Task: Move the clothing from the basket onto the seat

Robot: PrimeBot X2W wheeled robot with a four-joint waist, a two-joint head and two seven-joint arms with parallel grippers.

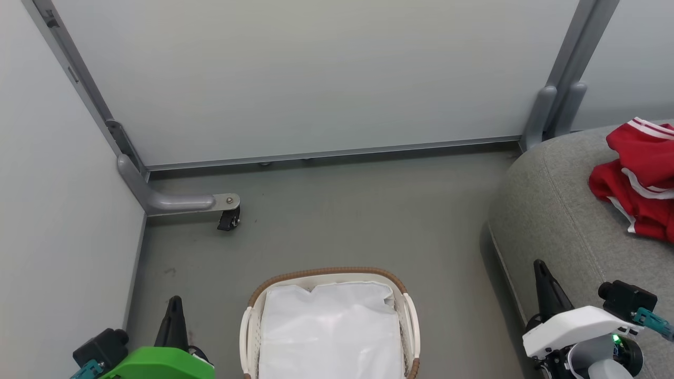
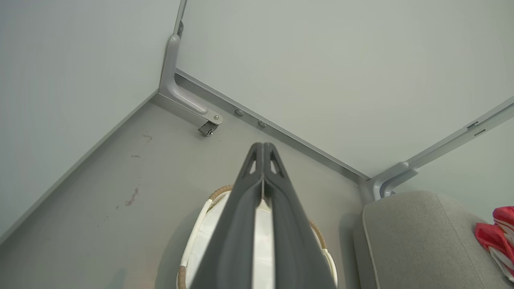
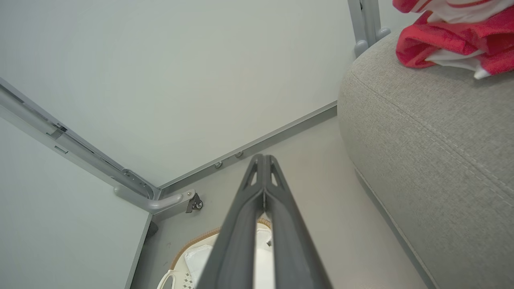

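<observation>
The red clothing with white stripes lies bunched on the grey seat at the right; it also shows as clothing on the seat and clothing on the seat. The basket stands on the floor at bottom centre, with just its white liner showing inside. My left gripper is at the lower left, shut with nothing in it, its tips touching. My right gripper is shut and bare beside the seat's front edge, tips together.
Pale partition walls close the space at the back and left. A grey metal foot with a caster juts onto the floor at the left corner. A grey post stands behind the seat. Open grey floor lies between basket, wall and seat.
</observation>
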